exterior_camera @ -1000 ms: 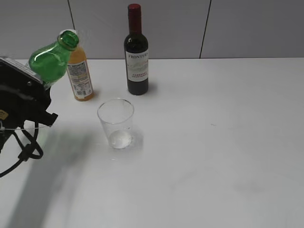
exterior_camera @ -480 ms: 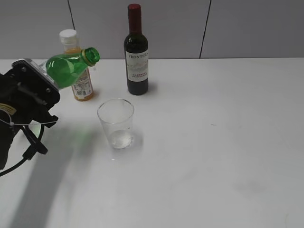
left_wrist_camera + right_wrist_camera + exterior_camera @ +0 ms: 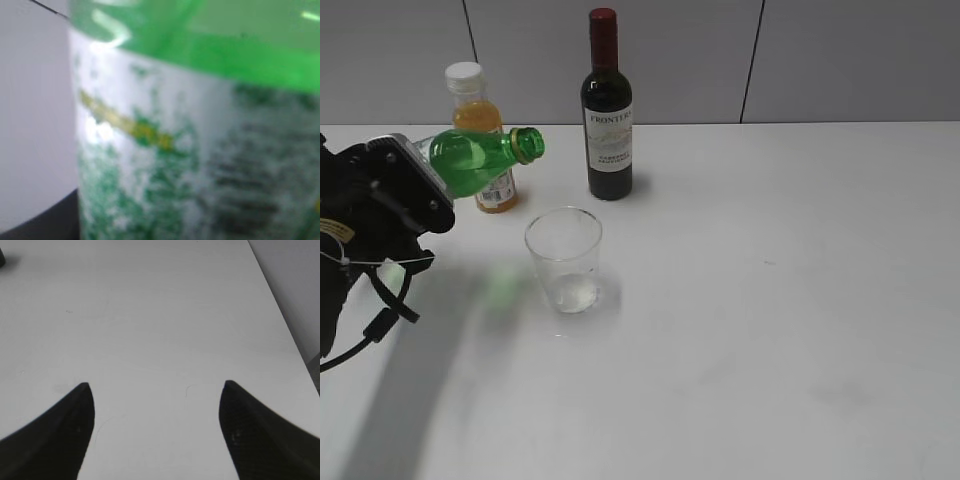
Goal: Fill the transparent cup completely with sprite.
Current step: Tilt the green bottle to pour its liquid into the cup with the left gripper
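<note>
Blurred green bottle (image 3: 200, 125) label fills frame.

The bottle (image 3: 200, 125) fills the left wrist view as a blur, its label print unreadable, its lower body hidden behind the left gripper (image 3: 395, 195).

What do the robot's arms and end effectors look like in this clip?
The left arm is matt black and blocky, with a grey-edged plate, thin black cables looping below it and small white tags. The right end effector shows only two black, pointed, slightly curved fingers.
</note>
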{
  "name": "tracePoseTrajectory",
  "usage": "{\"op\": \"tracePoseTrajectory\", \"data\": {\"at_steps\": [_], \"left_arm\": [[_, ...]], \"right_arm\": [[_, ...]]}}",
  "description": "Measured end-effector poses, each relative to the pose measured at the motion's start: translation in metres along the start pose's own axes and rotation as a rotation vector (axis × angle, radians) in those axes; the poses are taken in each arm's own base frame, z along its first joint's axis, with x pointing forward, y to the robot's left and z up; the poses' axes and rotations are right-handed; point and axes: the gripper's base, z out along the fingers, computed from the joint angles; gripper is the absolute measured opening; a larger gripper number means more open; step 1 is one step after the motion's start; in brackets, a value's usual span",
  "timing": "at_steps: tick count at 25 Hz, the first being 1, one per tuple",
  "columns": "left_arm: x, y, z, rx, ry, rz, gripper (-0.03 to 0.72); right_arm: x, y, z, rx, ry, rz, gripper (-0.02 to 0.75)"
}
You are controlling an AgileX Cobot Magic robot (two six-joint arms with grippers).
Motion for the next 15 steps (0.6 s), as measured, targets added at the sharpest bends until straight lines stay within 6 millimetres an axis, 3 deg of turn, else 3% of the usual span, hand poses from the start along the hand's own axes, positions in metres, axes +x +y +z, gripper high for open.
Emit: {"op": "tracePoseTrajectory", "data": {"at_steps": [15], "left_arm": [[0.0014, 0.0003, 0.0, -0.002, 0.016, 0.158, 0.449]], "right_arm": [[0.0, 0.0, 0.0, 0.0, 0.0, 0.0, 0.592]]}}
